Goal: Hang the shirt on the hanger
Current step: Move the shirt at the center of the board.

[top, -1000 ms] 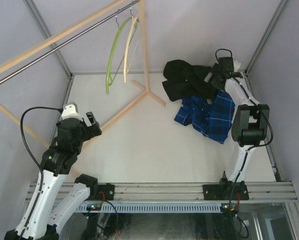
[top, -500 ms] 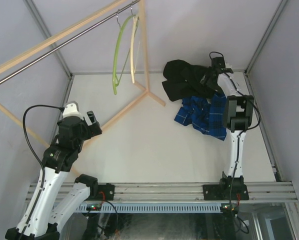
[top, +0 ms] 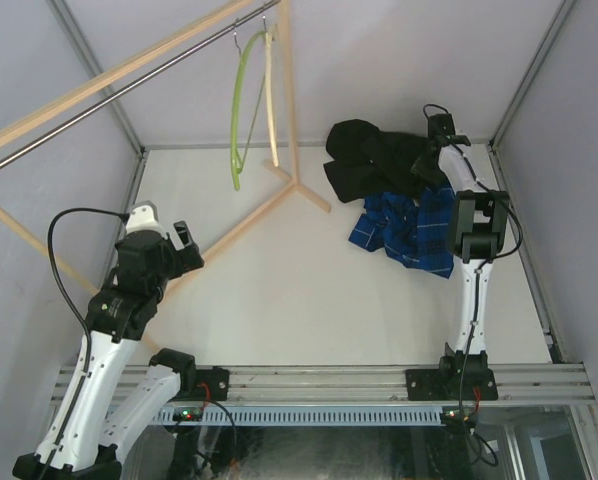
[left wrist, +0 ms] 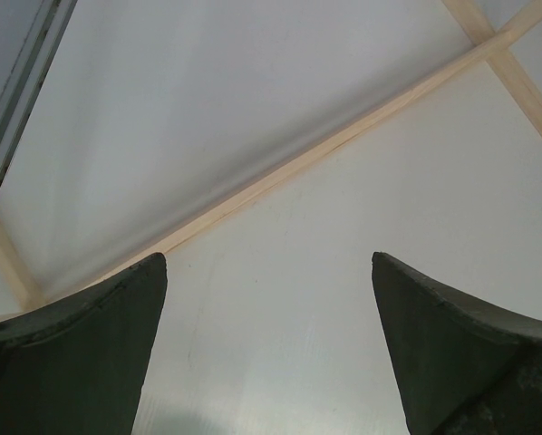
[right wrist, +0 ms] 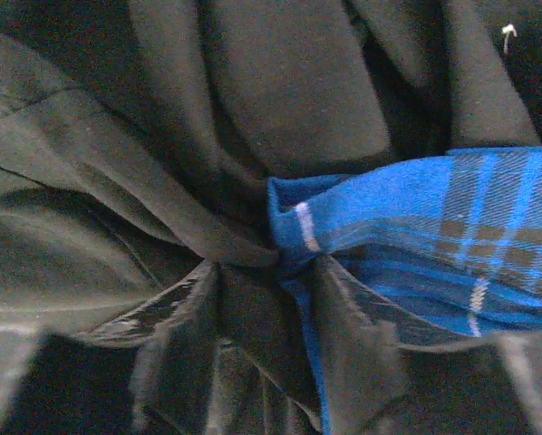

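Note:
The blue plaid shirt [top: 411,230] lies crumpled at the back right of the table, partly under a black garment [top: 374,160]. My right gripper [top: 436,152] is pressed down where the two meet. In the right wrist view its fingers [right wrist: 348,317] pinch a bunched fold [right wrist: 266,272] made of the shirt's blue edge [right wrist: 380,213] and black cloth [right wrist: 253,109]. The lime-green hanger [top: 239,110] hangs by its hook from the rail at the back left. My left gripper [top: 184,245] hovers open above the bare table [left wrist: 269,272] at the left, far from both.
A cream hanger [top: 271,100] hangs right beside the green one. A wooden rack with a metal rail [top: 129,85] and floor struts [left wrist: 343,136] spans the left and back. Grey walls enclose the table on three sides.
The right arm came down and its jaws came together on the cloth. Both hangers swung to the right on the rail. The left arm barely moved.

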Tool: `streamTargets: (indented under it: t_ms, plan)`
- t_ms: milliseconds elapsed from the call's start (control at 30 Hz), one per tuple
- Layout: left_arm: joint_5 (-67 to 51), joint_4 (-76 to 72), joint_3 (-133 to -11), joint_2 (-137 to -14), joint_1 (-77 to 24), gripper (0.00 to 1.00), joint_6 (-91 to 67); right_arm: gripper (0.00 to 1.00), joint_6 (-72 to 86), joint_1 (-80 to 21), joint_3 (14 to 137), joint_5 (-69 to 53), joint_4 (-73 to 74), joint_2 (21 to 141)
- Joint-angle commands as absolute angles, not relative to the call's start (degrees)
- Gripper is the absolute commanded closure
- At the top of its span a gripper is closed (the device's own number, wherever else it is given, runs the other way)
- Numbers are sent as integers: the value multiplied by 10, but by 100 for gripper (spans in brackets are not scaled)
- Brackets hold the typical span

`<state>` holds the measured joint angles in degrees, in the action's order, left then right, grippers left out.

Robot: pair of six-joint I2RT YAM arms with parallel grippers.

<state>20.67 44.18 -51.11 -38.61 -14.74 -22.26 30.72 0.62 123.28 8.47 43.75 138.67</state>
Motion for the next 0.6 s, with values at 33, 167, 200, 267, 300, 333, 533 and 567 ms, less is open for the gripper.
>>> streamTargets:
  t_ms: [33, 167, 200, 267, 300, 333, 533, 567]
  plan:
    - [201, 421, -503, -388, -143, 2, -211, 73, 303, 7, 1203, 53, 429, 1364]
    - [203, 421, -503, -389, -142, 3, -210, 98, 301, 9, 1098, 57, 356, 1279]
    - [203, 421, -503, -389, -142, 3, -210, 100, 301, 11, 1067, 63, 334, 1249]
    - [204, 421, -503, -389, -141, 2, -210, 100, 303, 14, 994, 70, 296, 1187]
    - [204, 421, -503, -389, -141, 2, -210, 100, 303, 15, 965, 75, 279, 1155]
    - [204, 421, -504, -389, -140, 3, -210, 100, 301, 15, 936, 81, 263, 1122]
    - [206, 422, -502, -387, -136, 2, -210, 100, 237, -4, 784, 113, 193, 902]
    - [204, 422, -502, -387, -135, 3, -210, 100, 223, -12, 763, 122, 185, 869]
